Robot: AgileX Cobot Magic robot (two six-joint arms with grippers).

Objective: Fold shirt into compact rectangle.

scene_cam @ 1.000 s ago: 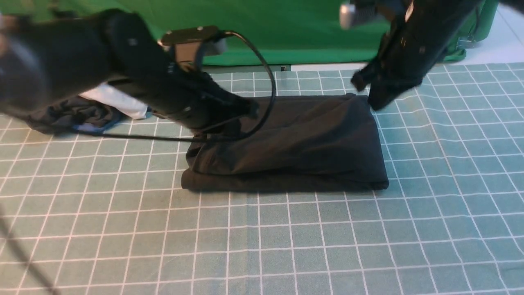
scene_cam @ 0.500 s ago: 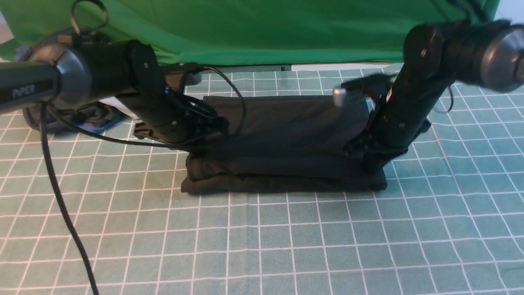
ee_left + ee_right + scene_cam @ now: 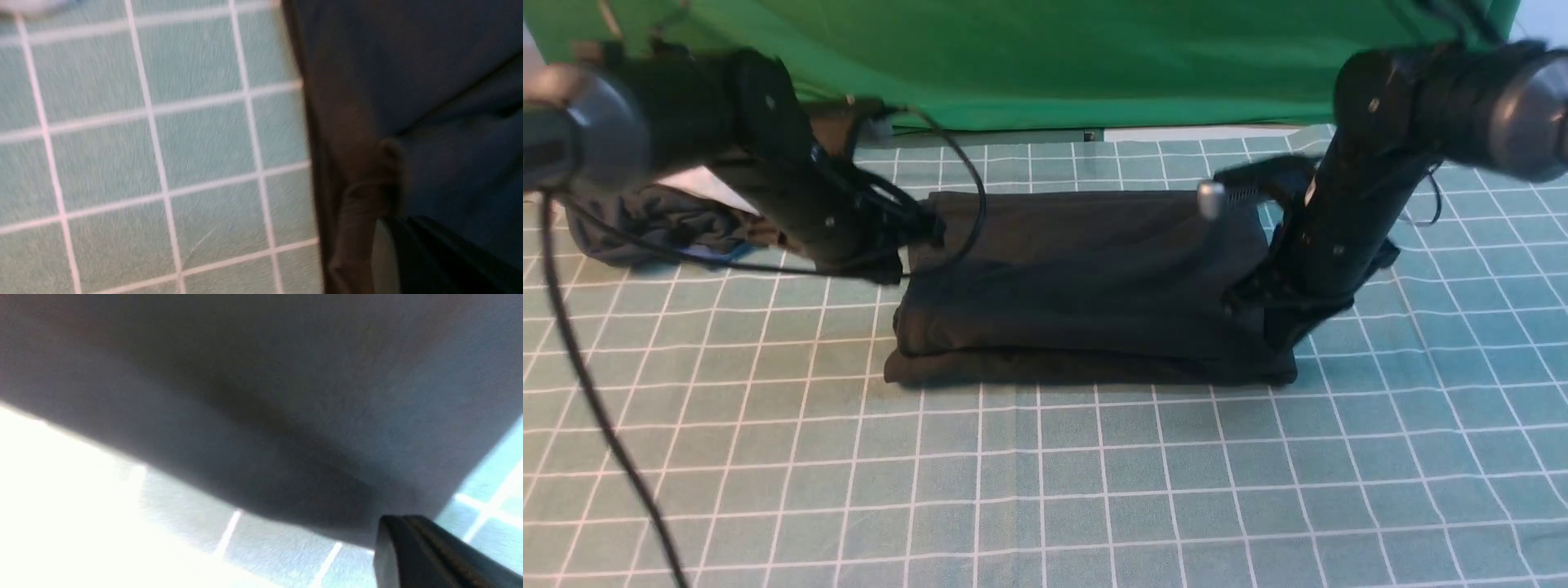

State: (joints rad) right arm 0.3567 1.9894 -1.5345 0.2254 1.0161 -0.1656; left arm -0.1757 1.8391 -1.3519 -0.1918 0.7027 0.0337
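Mat: teal cloth with a white grid, covering the table across the front view.
Backdrop: bright green cloth hanging along the far edge of the mat.
Cable: black, running from the left arm down over the near left part of the mat.
Dark grey garment: bunched at the far left, with a white garment just behind it, partly hidden by the arm.
Left arm: black, reaching in from the left and sloping down toward the shirt.
Left gripper: at the shirt's far left edge, jaws closed. Whether any cloth is pinched between them cannot be told.
Shirt: black, lying at mid-mat, folded into a layered rectangle. Two stacked layers show along the near edge and the top is lightly creased.
Right gripper: tip pointing down onto the shirt's near right corner, jaws closed. Any grip on cloth cannot be told.
Right arm: black, coming in from the upper right and standing steeply over that corner.
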